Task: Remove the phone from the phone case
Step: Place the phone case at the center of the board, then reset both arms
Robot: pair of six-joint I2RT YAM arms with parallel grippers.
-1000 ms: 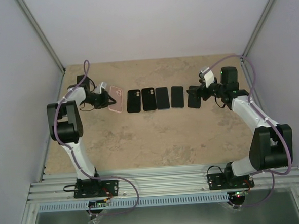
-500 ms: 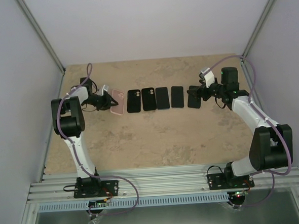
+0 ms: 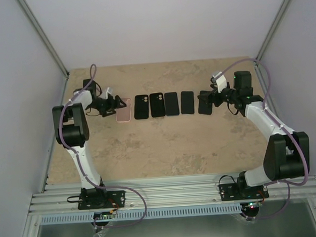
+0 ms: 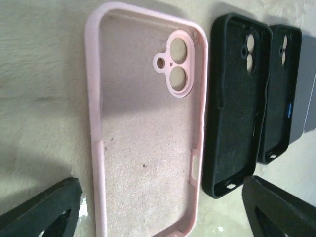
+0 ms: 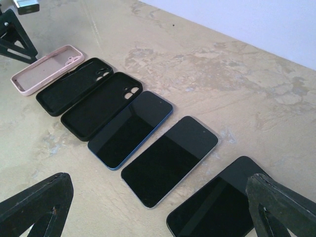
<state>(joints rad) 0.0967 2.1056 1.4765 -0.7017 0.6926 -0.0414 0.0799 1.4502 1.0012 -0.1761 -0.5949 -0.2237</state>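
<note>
A pink phone case [image 4: 148,123] lies flat on the table, hollow side up, with nothing in it. It is at the left end of a row [image 3: 123,110]. My left gripper [image 4: 163,215] stands open, its two black fingers [image 4: 44,210] either side of the case's near end and clear of it. Three bare phones lie further right: a blue-edged one [image 5: 131,128], a silver-edged one [image 5: 170,160] and a dark one [image 5: 217,202]. My right gripper [image 5: 158,207] hangs open over the last phone, holding nothing.
Two empty black cases [image 4: 232,98] [image 4: 279,89] lie between the pink case and the phones, close side by side. Grey walls enclose the table on three sides. The arm bases sit on a metal rail [image 3: 168,190] at the near edge.
My left gripper has opened and let go of the pink case, which went from tilted in its grip to flat on the table. The right arm has not moved.
</note>
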